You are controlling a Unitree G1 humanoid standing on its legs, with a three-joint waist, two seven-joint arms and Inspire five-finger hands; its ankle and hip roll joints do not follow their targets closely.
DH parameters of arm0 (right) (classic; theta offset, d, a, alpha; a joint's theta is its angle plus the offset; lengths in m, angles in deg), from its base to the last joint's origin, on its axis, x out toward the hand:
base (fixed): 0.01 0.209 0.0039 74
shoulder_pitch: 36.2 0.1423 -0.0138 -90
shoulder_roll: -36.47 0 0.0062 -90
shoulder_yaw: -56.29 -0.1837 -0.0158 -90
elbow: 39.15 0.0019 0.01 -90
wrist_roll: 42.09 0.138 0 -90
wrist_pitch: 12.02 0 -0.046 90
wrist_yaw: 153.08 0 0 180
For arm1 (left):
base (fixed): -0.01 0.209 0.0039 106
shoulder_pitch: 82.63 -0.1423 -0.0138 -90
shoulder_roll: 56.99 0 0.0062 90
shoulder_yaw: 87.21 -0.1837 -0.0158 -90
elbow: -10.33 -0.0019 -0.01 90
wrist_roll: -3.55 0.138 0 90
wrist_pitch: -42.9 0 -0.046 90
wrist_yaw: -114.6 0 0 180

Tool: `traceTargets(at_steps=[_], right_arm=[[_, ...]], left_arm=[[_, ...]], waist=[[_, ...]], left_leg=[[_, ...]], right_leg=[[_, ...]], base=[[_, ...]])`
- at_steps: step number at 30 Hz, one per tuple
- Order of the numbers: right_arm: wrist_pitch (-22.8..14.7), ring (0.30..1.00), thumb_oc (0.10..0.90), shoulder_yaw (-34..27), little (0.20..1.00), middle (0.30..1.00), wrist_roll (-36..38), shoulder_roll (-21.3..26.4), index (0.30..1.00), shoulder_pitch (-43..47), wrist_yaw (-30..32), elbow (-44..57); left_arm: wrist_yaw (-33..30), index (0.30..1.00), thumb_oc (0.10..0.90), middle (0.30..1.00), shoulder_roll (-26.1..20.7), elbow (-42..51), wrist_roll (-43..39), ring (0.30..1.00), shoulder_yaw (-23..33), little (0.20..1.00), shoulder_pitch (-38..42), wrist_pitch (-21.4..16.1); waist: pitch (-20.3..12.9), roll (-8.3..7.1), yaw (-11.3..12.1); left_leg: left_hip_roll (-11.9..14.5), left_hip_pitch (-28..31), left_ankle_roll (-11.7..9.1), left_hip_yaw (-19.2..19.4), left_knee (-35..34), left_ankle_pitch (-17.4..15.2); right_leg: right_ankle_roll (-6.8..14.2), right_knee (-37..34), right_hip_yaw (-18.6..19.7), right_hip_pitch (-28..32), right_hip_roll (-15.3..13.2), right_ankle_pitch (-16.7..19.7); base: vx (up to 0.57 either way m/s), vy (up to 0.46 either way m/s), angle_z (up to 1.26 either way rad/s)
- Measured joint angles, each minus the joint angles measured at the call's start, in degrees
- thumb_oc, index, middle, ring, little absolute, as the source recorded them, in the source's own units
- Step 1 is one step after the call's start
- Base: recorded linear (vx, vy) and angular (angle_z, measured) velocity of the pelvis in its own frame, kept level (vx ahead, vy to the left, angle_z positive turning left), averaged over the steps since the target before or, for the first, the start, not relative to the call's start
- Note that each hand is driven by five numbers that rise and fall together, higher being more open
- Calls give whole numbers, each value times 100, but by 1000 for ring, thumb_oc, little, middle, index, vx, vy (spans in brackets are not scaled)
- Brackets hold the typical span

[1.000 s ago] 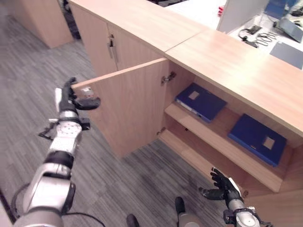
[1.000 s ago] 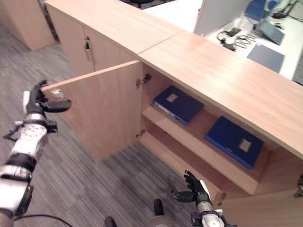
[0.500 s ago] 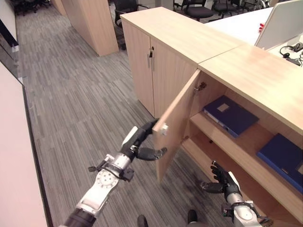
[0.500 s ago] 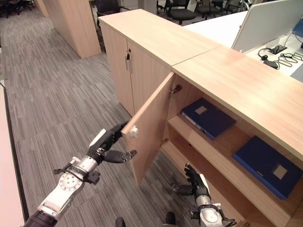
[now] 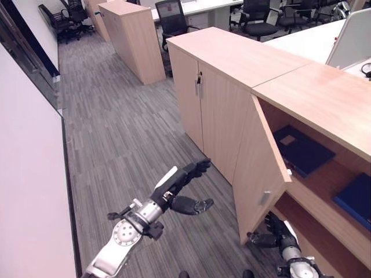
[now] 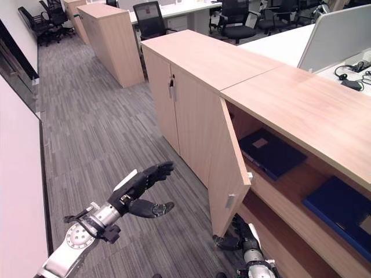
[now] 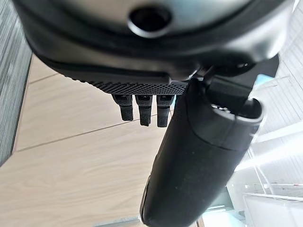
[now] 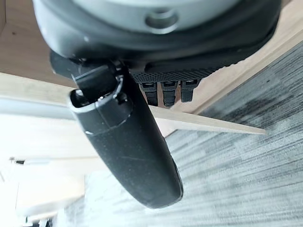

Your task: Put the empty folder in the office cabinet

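Left eye view: the left hand [image 5: 177, 186], fingers spread and empty, has let go of the light wooden cabinet door [image 5: 262, 168], which has swung from wide open to part-closed ahead of it, so the shelving step looks done. Beyond the door, a dark blue flat folder [image 5: 301, 150] lies on the shelf, long axis running parallel to the cabinet's front.

Right eye view: the right hand [image 6: 242, 236], relaxed, hangs below the door.

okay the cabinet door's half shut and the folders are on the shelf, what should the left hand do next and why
Probably push the door the rest of the way shut. The left hand hangs open, apart from the door, which stands ajar, and both folders already lie inside.
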Motion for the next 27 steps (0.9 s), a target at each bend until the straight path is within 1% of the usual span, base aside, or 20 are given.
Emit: traceTargets(at_steps=[3, 5, 6, 7, 8, 9, 10, 11, 12, 13, 15, 18, 19, 20, 21, 23, 24, 25, 26, 27], right_arm=[[10, 900, 800, -22, 900, 900, -216, -13, 900, 2, 105, -84], [84, 900, 800, -87, 900, 900, -220, -27, 900, 9, 240, -350], [95, 900, 800, -146, 900, 900, -219, -48, 900, -49, 330, -639], [108, 900, 800, -252, 900, 900, -220, -68, 900, -30, 383, -839], [209, 900, 800, -347, 900, 900, -223, -29, 900, -102, 500, -999], [245, 900, 800, -420, 900, 900, -224, -2, 900, -187, 559, -1026], [207, 900, 800, -497, 900, 900, -245, 2, 900, -304, 577, -1141], [196, 900, 800, -513, 900, 900, -262, 12, 900, -339, 579, -1177], [198, 900, 800, -559, 900, 900, -381, 26, 900, -344, 620, -1407], [213, 900, 800, -556, 900, 900, -410, 28, 900, -325, 630, -1675], [183, 900, 800, -543, 900, 900, -438, 36, 900, -329, 622, -2191], [207, 900, 800, -561, 900, 900, -432, 55, 900, -267, 611, -3121], [310, 900, 800, -676, 900, 900, -423, 61, 900, -238, 612, -3493], [305, 900, 800, -780, 900, 900, -396, 68, 900, -323, 603, -3655], [282, 900, 800, -956, 900, 900, -316, 64, 900, -219, 578, -3932], [380, 900, 800, -1129, 900, 900, -142, 70, 900, -309, 628, -4192], [382, 900, 800, -1142, 900, 900, -142, 70, 900, -372, 623, -4277], [356, 900, 800, -1225, 900, 900, -149, 58, 900, -290, 565, -4407], [375, 900, 800, -1210, 900, 900, -146, -328, 900, -27, 458, -4850], [345, 900, 800, -1146, 900, 900, -145, -404, 900, -115, 464, -4883]], left_arm=[[-5, 900, 800, 900, 36, -13, -10, 900, -3, 900, -1, 25], [-51, 900, 800, 900, 96, -19, -10, 900, -9, 900, 56, 69], [-82, 900, 800, 900, 213, -99, -12, 900, -37, 900, 91, 66], [-125, 900, 800, 900, 356, -322, -12, 900, -119, 900, 216, 65], [-213, 900, 800, 900, 540, -721, -8, 900, -237, 900, 409, 75], [-277, 900, 800, 900, 632, -956, -6, 900, -257, 900, 487, 109], [-350, 900, 800, 900, 660, -1086, 7, 900, -308, 900, 536, 109], [-365, 900, 800, 900, 660, -1140, 9, 900, -328, 900, 553, 109], [-465, 900, 800, 900, 674, -1336, 21, 900, -357, 900, 522, 106], [-529, 900, 800, 900, 698, -1471, 51, 900, -365, 900, 514, 110], [-596, 900, 800, 900, 711, -1746, 153, 900, -375, 900, 505, 104], [-774, 900, 800, 900, 762, -2365, 284, 900, -369, 900, 498, 113], [-852, 900, 800, 900, 825, -2690, 288, 900, -336, 900, 464, 139], [-885, 900, 800, 900, 849, -2785, 317, 900, -338, 900, 449, 152], [-944, 900, 800, 900, 847, -2920, 429, 900, -333, 900, 369, 156], [-958, 900, 800, 900, 865, -3190, 616, 900, -339, 900, 255, 246], [-959, 900, 800, 900, 866, -3224, 691, 900, -337, 900, 242, 245], [-941, 900, 800, 900, 825, -3298, 770, 900, -167, 900, 43, 203], [-1062, 900, 800, 900, 531, -3483, 893, 900, 374, 900, -439, 45], [-1257, 900, 800, 900, 461, -3976, 894, 900, 442, 900, -346, 134]], waist=[[-41, 58, -89], [-70, 102, -230], [-85, 121, -351], [-107, 154, -415], [-135, 201, -543], [-165, 251, -730], [-181, 274, -869], [-187, 284, -920], [-195, 305, -1001], [-188, 296, -1013], [-173, 309, -1163], [-181, 393, -1192], [-170, 458, -1229], [-154, 474, -1318], [-144, 499, -1333], [-118, 487, -1363], [-63, 453, -1393], [24, 393, -1333], [16, -523, -940], [73, -870, -923]], left_leg=[[16, 47, -12, 170, -1, -40], [22, 84, -12, 287, -1, -63], [35, 141, -26, 362, 1, -91], [43, 178, -36, 422, -1, -115], [50, 211, -49, 497, -1, -146], [71, 227, -62, 554, -1, -157], [99, 257, -87, 644, 0, -175], [111, 273, -94, 676, 0, -181], [172, 346, -100, 892, 0, -205], [204, 397, -123, 1048, -1, -232], [258, 446, -199, 1180, 0, -284], [347, 538, -296, 1458, -1, -361], [379, 537, -306, 1554, 0, -368], [397, 536, -340, 1562, 0, -384], [433, 540, -371, 1609, 10, -375], [552, 540, -427, 1728, 70, -384], [624, 535, -468, 1737, 158, -418], [834, 499, -804, 1733, 563, -472], [967, -108, -1117, 962, 2776, -311], [1066, -779, -1057, 283, 3878, -267]], right_leg=[[-5, -30, 169, -65, 6, 4], [0, -26, 295, -106, 16, 32], [2, -19, 358, -105, 29, 26], [-1, -4, 415, -107, 32, 12], [-5, -23, 504, -121, 44, 16], [-5, -25, 549, -143, 65, 17], [-14, -6, 661, -199, 103, 14], [-19, -1, 683, -204, 114, 11], [-42, -3, 868, -244, 187, 28], [-73, -12, 1007, -300, 236, 54], [-84, -17, 1137, -333, 300, 60], [-124, 11, 1415, -438, 415, 47], [-151, 25, 1519, -502, 468, 50], [-159, 41, 1534, -524, 491, 47], [-218, 157, 1581, -602, 540, -20], [-286, 251, 1726, -708, 648, -67], [-310, 287, 1695, -702, 744, -79], [-520, 1111, 1496, -949, 925, -367], [-1402, 2549, 1098, -1461, 1073, -1063], [-1401, 2419, 1333, -1297, 1108, -1179]], base=[[-6, -51, -28], [-5, -59, -34], [2, -67, -29], [9, -53, -38], [26, -65, -36], [25, -64, -43], [25, -95, -31], [5, -83, -58], [9, -92, -72], [15, -82, -81], [32, -89, -49], [45, -114, -52], [40, -113, -37], [59, -174, -28], [19, -69, -25], [61, -213, -32], [36, -359, -27], [68, -303, -139], [26, -80, -143], [116, 35, -133]])
